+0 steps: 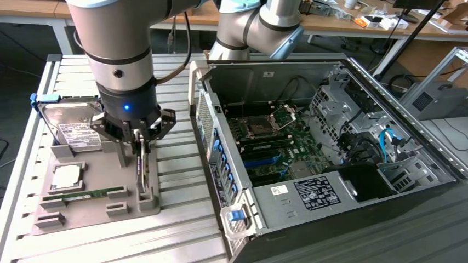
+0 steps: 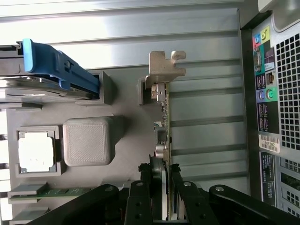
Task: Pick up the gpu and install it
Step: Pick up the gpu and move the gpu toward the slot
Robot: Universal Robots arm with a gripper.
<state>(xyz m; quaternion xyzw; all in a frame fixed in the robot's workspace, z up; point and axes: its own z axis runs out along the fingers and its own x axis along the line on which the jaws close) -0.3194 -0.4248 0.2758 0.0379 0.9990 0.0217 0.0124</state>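
- The graphics card (image 2: 163, 117) stands on its long edge in a slot of the grey holder tray (image 1: 95, 215). Its pale metal bracket is at the end far from the gripper.
- The gripper (image 1: 140, 147) is down over the card's top edge with one finger on each side, closed on the board.
- The card's lower edge looks seated in the holder, so I judge the grasp made but the lift not yet done.
- On the same tray, the hard drive (image 1: 73, 129) stands at the far end, a processor chip (image 1: 67, 175) lies flat, and a narrow green memory stick (image 1: 87, 194) lies near the front. All three are apart from the gripper.
- The tray rests on a slatted metal table (image 1: 183, 233), just beside the open computer case (image 1: 321, 192) on the exterior view's right.
- Inside the case, the motherboard (image 1: 270, 148) is exposed with no card in its blue slots. Carrying the card over and seating it are both left to do.
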